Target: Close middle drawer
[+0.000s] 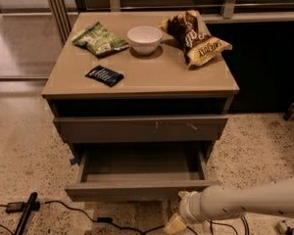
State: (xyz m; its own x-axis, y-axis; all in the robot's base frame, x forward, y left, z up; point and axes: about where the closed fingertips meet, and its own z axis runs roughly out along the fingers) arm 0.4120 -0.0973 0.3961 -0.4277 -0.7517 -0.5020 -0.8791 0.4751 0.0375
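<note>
The middle drawer [137, 191] of the grey-beige cabinet stands pulled out, its plain flat front facing me and its bare grey box interior [139, 163] showing. My gripper [172, 225] is at the bottom edge of the view, just below and in front of the right part of the drawer front, on the white arm [245, 204] that reaches in from the right. Whether it touches the front I cannot tell.
The drawer front above [137, 129] has small pale scratch marks and is nearly shut. On the cabinet top [186, 80] lie a green chip bag [99, 39], a white bowl [144, 38], a brown chip bag [198, 38] and a dark packet [104, 75]. Cables and a black object [24, 212] lie on the floor at left.
</note>
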